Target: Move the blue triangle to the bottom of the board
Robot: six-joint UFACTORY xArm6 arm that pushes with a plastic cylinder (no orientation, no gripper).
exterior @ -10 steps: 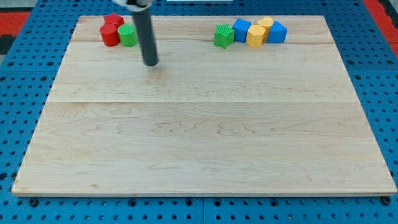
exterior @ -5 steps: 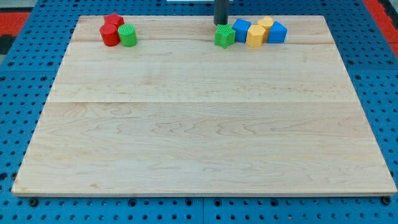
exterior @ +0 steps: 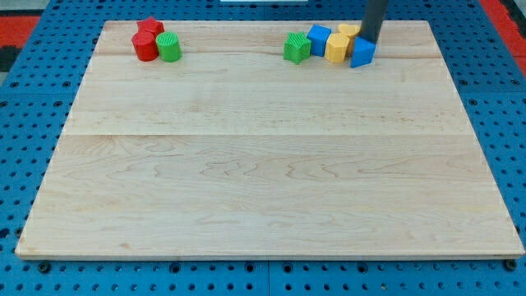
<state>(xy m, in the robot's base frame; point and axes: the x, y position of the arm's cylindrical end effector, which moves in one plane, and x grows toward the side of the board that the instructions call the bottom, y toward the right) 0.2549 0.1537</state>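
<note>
The dark rod's tip (exterior: 369, 39) rests against the top edge of the small blue triangular block (exterior: 362, 53), near the top right of the pale wooden counter (exterior: 263, 164) (no pincer is fitted), beside a yellow block (exterior: 337, 47).

- One camera only, set above the worktop (exterior: 263, 181) and tilted down toward it, looking from the near long edge across to the far one (the far edge reads narrower).
- It stands far enough back that all four corners of the board fit, with a margin of blue pegboard (exterior: 25, 123) around them.
- The rod enters from the view's top, cut off by the frame; my tip (exterior: 367, 41) shows.
- No second view, so nothing is shared.
</note>
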